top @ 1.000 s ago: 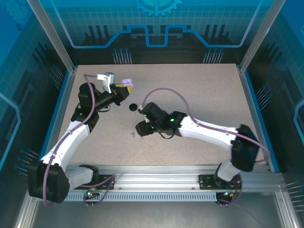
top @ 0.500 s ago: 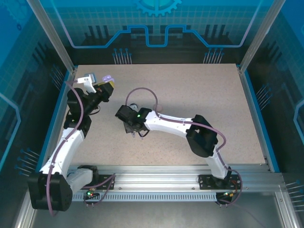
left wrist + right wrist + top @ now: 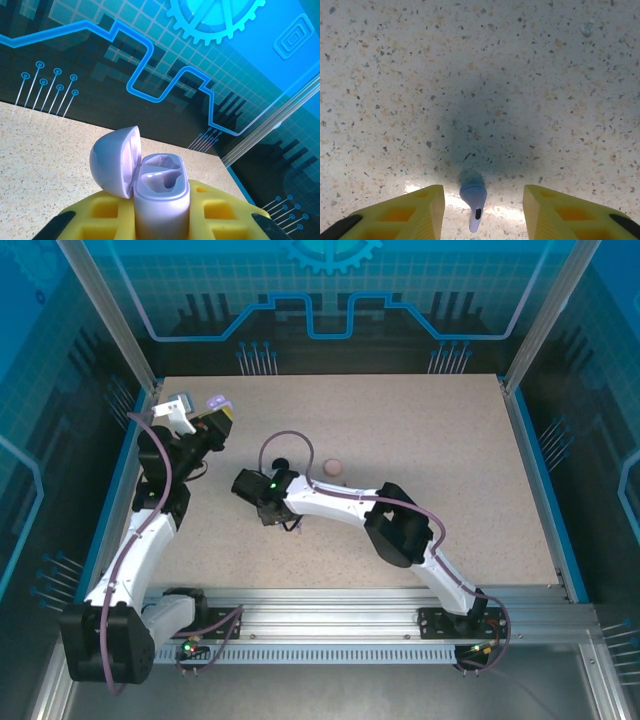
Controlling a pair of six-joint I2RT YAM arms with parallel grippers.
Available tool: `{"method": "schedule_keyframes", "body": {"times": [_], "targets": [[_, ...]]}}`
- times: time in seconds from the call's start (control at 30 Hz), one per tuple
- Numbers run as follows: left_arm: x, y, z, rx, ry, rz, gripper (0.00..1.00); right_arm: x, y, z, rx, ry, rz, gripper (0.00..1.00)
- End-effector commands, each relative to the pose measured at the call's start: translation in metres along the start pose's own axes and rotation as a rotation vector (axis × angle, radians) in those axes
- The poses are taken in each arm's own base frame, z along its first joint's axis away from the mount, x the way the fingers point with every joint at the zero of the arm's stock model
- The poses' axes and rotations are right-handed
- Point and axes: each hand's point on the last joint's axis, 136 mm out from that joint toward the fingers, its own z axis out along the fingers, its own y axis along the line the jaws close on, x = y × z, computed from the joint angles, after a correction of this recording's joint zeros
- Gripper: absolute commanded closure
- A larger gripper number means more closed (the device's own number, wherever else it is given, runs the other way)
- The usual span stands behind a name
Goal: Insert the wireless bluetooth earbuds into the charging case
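Step in hand: pick-up of lilac earbud (image 3: pixel 472 196).
Jaws of right gripper (image 3: pixel 481 207) apart, flanking earbud, not touching; next: close squarely; left gripper (image 3: pixel 162 222) clenched on open lilac case (image 3: pixel 161 192).

Speckled table (image 3: pixel 450 440) with lilac earbud (image 3: pixel 472 199), pink case (image 3: pixel 333 469)

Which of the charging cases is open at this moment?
The lilac case clamped in the left claw, lid swung back, both sockets empty. The pale pink case on the table looks shut.
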Motion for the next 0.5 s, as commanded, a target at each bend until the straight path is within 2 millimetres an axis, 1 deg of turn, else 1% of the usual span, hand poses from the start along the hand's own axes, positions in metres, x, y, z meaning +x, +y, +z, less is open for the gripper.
{"method": "schedule_keyframes", "body": {"times": [0.0,0.17,0.47], "targets": [[-0.009,0.0,-0.004,0.004,-0.045,-0.009,1.0,0.011,0.002,0.009,0.041,0.027,-0.003,0.55],[-0.008,0.001,-0.004,0.005,-0.045,-0.012,1.0,0.014,0.004,0.02,0.054,0.044,-0.006,0.57],[-0.009,0.0,-0.005,0.012,-0.048,-0.01,1.0,0.02,0.006,0.03,0.062,0.064,-0.012,0.62]]}}
